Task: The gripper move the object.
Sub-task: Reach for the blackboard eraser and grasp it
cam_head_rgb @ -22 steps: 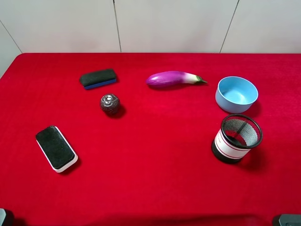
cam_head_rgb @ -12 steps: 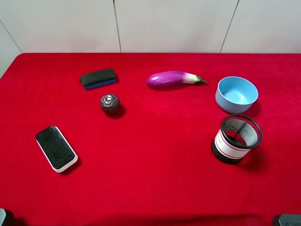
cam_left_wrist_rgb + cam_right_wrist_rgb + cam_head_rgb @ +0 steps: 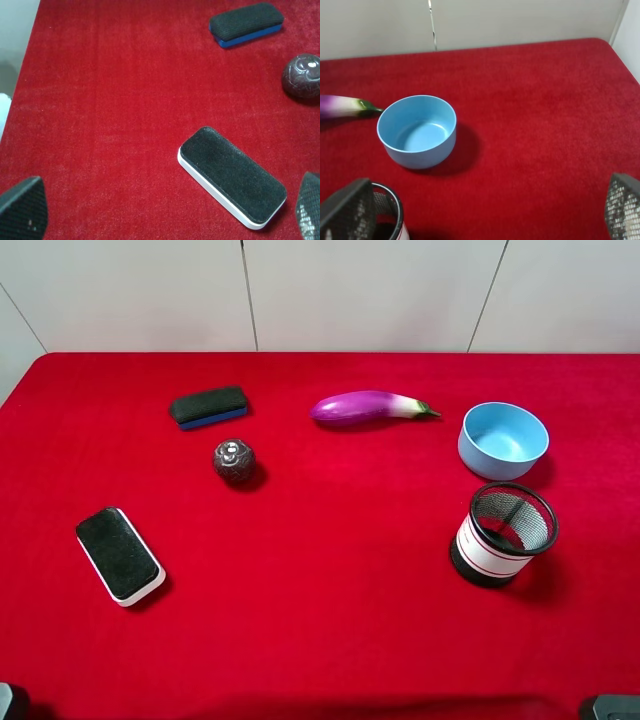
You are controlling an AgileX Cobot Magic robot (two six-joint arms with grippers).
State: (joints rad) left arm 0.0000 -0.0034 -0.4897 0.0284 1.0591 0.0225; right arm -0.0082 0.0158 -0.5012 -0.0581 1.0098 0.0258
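A red felt cloth (image 3: 330,590) covers the table up to a pale panelled wall (image 3: 350,290). The blue-based board eraser (image 3: 209,406) lies near the far edge, left of the middle, just beyond a dark speckled ball (image 3: 233,461). A mesh cup (image 3: 502,533) wears a white band with red lines. The left gripper (image 3: 165,210) and right gripper (image 3: 484,209) stand spread wide, holding nothing.

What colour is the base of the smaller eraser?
Blue, under a black felt top. The smaller eraser shows best in the left wrist view.
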